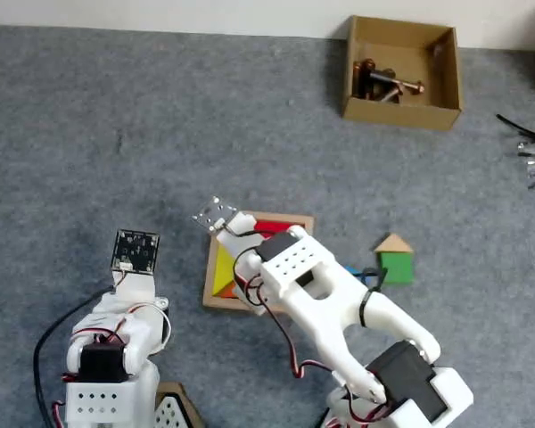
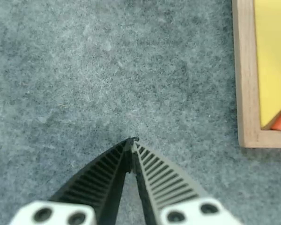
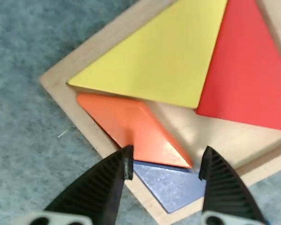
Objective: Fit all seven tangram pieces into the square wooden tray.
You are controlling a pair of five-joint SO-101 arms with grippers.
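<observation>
The square wooden tray (image 1: 209,283) lies mid-table with a yellow triangle (image 3: 168,56) and a red triangle (image 3: 248,70) flat in it. An orange parallelogram (image 3: 136,126) sits beside the yellow one, and a blue triangle (image 3: 171,185) lies in the tray's corner, inside the rim (image 3: 70,101). My right gripper (image 3: 166,164) hovers open above the orange and blue pieces. On the grey mat right of the tray rest a green square (image 1: 396,267) and a tan triangle (image 1: 392,242). My left gripper (image 2: 132,141) is shut on nothing, low over the mat left of the tray corner (image 2: 247,136).
A cardboard box (image 1: 352,80) holding wooden and metal parts stands at the back right. A sliver of blue (image 1: 364,272) shows beside the green square, partly hidden by the right arm (image 1: 339,303). Cables and foil lie at the right edge (image 1: 533,152). Open grey mat spreads to the left and back.
</observation>
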